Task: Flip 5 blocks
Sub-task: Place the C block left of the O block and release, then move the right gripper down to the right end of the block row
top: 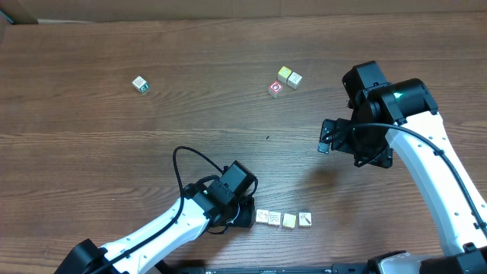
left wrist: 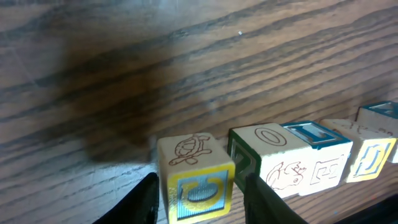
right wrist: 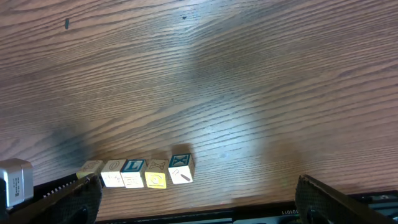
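My left gripper (left wrist: 200, 180) is low on the counter (top: 114, 152), at the left end of the row of blocks (right wrist: 132, 173). Its fingers (left wrist: 144, 199) are parted and stand on either side of the end block (left wrist: 189, 152), the one with a turtle drawn on its back face and a yellow-framed face turned toward my wrist camera. A thin gap shows between each finger and the block's sides, so I am straddling it, not pinching it. The end block sits flat on the wood, and its neighbour, the O block (left wrist: 270, 140), is just beside it on the right.

From my right wrist I see all five blocks in one short line near the front edge of the counter, close together. The rightmost block (right wrist: 181, 168) is set a little further back than the others. Seen from overhead, four of them show clear of my left arm, and the fifth is hidden under my gripper.

My right gripper (right wrist: 198, 183) hangs in the air over the right side of the counter, well apart from the row. Its fingers are spread wide and hold nothing.

Farther back on the counter is a cluster of three cubes (top: 285, 80), one of them with a red ringed face. A lone cube (top: 140, 84) lies far off to the left.
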`<state>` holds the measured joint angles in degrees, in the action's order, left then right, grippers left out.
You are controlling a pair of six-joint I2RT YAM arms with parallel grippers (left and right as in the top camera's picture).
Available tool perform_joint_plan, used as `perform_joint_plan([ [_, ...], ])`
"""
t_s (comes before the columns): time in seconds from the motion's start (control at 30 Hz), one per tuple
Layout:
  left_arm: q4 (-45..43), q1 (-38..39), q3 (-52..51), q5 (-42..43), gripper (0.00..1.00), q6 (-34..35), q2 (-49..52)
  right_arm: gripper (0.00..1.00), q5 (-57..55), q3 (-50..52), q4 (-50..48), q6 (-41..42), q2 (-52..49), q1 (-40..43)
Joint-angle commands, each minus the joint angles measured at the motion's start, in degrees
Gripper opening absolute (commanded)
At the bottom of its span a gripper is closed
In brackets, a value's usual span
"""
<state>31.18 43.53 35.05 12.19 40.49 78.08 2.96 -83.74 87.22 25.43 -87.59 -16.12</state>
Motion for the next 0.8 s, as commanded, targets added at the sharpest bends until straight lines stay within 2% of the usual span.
perform_joint_plan([
  [0.0,-0.7,0.37,-0.33,-0.37,0.38,-0.24,0.52,1.0,-0.31,-1.4,-0.11,-0.39,1.55,0.07],
  [0.27,-0.44,0.17,1.88,-1.05,0.4,-0.26,0.52,1.0,-0.31,-1.4,-0.11,-0.39,1.55,0.07],
  [0.53,5.84,-0.48,6.23,-2.82,0.4,-1.97,0.5,1.0,-0.35,-1.4,-0.2,-0.39,1.55,0.07],
  [0.73,13.35,-0.5,13.94,-7.63,0.4,-5.33,-1.16,1.0,0.81,-1.4,-0.68,-0.44,1.55,0.07],
  [0.77,15.04,-0.5,15.32,-8.85,0.39,-5.84,-1.53,0.81,0.74,-1.4,-0.22,-0.44,1.55,0.07],
])
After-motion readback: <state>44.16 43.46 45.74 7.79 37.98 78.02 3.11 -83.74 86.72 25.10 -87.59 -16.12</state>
